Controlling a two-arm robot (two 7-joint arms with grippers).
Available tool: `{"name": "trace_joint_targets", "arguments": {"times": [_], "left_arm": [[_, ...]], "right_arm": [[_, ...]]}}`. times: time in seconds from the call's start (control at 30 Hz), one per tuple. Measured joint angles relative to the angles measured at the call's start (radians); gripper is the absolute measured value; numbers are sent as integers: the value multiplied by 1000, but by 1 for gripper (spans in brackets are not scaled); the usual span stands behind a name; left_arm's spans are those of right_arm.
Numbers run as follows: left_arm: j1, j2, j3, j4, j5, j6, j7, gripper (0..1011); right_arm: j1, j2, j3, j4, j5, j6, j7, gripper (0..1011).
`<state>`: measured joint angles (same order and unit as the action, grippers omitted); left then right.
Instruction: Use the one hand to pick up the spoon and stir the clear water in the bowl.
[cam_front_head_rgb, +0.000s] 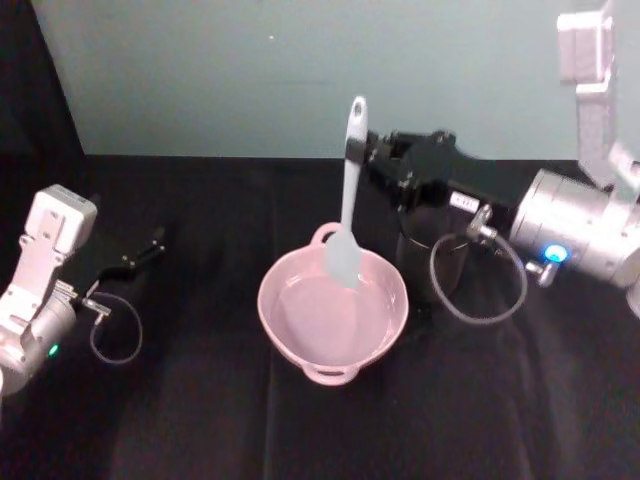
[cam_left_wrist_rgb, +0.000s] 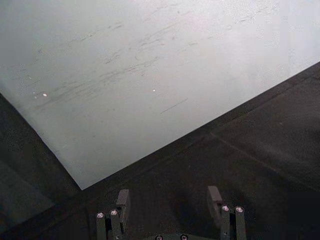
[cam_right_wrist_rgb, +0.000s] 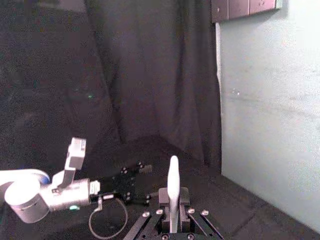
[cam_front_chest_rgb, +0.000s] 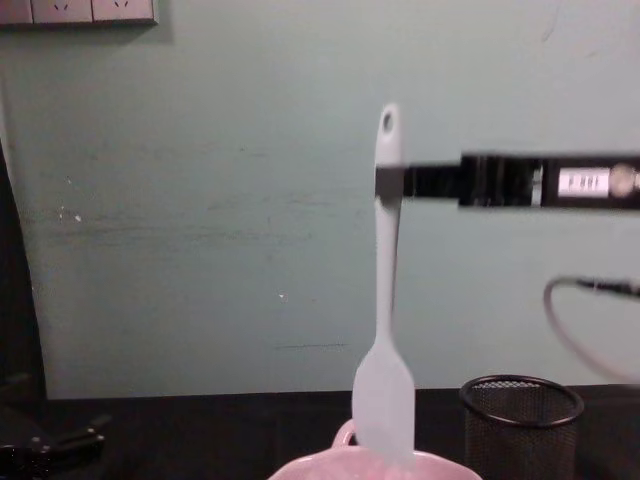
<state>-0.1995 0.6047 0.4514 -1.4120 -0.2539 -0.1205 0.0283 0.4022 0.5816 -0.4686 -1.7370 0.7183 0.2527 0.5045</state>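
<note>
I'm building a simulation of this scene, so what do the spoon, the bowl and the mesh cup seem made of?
Spoon, held by the right gripper: matte white plastic or silicone; its blade looks slightly translucent. Bowl: glossy pale pink, plastic or glazed ceramic; the sheen leaves that open. Mesh cup: black wire mesh, probably metal; see-through weave.

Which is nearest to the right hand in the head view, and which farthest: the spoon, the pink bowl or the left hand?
1. spoon: gripped upright in the right hand, at the upper handle.
2. bowl: below the spoon's tip, mid-table.
3. left hand: far left side, idle, holding nothing.
</note>
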Motion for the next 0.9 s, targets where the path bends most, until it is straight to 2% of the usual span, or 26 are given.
{"name": "trace_joint_targets", "arguments": {"times": [0.03, 0.13, 0.2, 0.43, 0.63, 0.9], "left_arm": [[0, 0, 0, 0, 0, 0, 0, 1011], [0, 0, 0, 0, 0, 0, 0, 1011], [0, 0, 0, 0, 0, 0, 0, 1011], [0, 0, 0, 0, 0, 0, 0, 1011], [0, 0, 0, 0, 0, 0, 0, 1011], [0, 0, 0, 0, 0, 0, 0, 1011]], "right_arm": [[-13, -1, -9, 13, -4, -29, 6, 109], [-24, 0, -15, 24, -7, -52, 10, 109], [-43, 5, -21, 41, -14, -92, 19, 109], [-90, 22, -20, 85, -40, -177, 41, 109], [-111, 22, -27, 107, -55, -210, 74, 109], [-115, 0, -48, 126, -60, -219, 106, 109]]}}
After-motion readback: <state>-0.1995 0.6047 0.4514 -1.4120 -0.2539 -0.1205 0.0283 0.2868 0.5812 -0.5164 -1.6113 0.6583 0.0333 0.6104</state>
